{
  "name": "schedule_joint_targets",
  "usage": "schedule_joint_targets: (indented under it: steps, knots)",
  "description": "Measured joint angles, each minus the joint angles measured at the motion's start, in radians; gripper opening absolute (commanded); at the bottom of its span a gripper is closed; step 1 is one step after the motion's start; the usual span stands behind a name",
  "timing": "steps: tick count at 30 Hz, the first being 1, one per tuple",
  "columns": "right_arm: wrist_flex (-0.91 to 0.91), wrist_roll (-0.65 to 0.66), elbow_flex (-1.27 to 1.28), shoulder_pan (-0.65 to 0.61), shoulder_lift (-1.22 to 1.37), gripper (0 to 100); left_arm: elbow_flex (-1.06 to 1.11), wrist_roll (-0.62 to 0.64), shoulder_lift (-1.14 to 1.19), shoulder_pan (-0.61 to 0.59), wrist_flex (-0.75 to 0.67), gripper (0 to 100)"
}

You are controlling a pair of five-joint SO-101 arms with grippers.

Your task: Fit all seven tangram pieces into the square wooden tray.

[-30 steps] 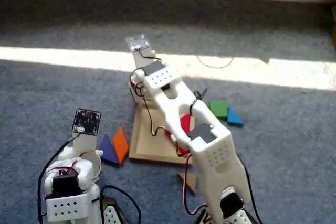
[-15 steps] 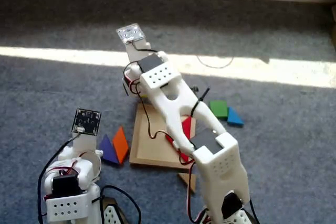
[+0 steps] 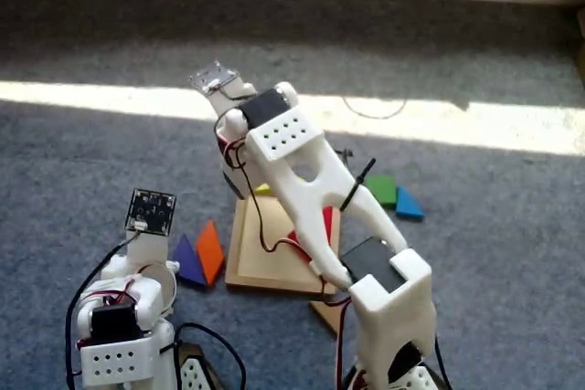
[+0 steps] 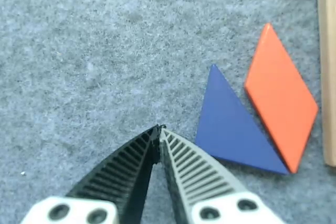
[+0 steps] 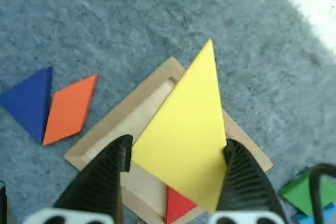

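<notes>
Two fingers of the right pincer stand wide apart and grip the yellow triangle by its opposite edges. The triangle hangs over the square wooden tray, its sharp tip reaching out past the tray's far corner. I cannot tell whether it touches the wood. A red piece lies in the tray, partly under the triangle.

From the high view the right arm covers its pincer, and a sliver of yellow peeks out at the tray's far edge. That view adds a green piece and a small blue triangle, touching each other on the carpet to the right of the tray. It also adds a tan triangle at the tray's near corner.

The left pincer is closed tip to tip with nothing in it. It hangs over bare carpet, just beside the blue triangle. That triangle touches the orange parallelogram, which lies near the tray's rim.
</notes>
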Motion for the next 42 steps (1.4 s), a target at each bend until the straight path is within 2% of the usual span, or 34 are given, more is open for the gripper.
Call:
schedule_joint_targets:
  steps: [5,13,30,39,42]
  knots:
    - [0.078,0.055,0.000,-0.020,0.000,6.5,0.000,0.000,0.000,0.000,0.000,3]
    - [0.098,0.149,0.011,-0.021,-0.002,6.5,0.000,0.000,0.000,0.000,0.000,3]
    - [0.098,0.163,0.097,-0.031,-0.002,6.5,0.000,0.000,0.000,0.000,0.000,3]
    - [-0.021,0.164,0.184,-0.031,-0.002,6.8,0.000,0.000,0.000,0.000,0.000,3]
    - [-0.072,0.164,0.250,-0.032,-0.002,11.5,0.000,0.000,0.000,0.000,0.000,3]
